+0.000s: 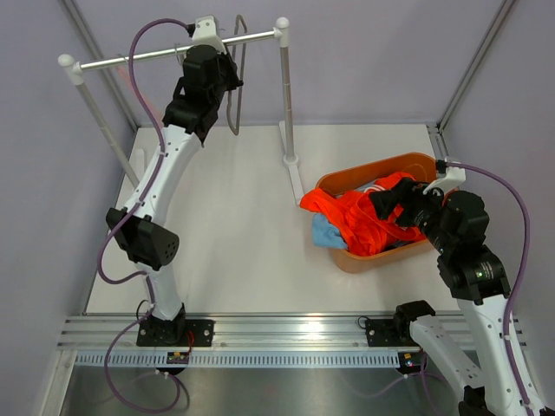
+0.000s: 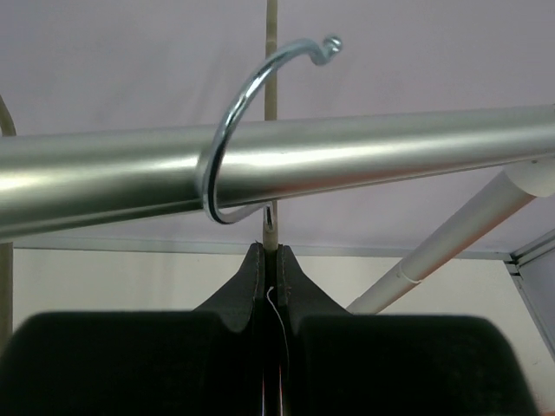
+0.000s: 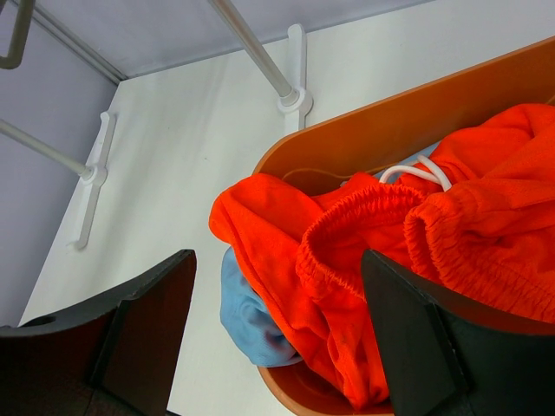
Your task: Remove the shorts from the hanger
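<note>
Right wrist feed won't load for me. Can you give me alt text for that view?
Bright orange shorts lie heaped in a brown basket, spilling over its rim, with light blue shorts poking out beneath them. The right hand hangs open over them, its jaws wide apart at the bottom corners. White table behind.

Left arm raised, left end effector [image 2: 270, 260] closed, right end effector [image 3: 277, 295] spread wide

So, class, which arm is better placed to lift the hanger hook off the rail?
Left. The left gripper, jaws shut, sits right under the curved silver wire hook; the right gripper, jaws open, hangs over bright orange fabric shorts.
</note>
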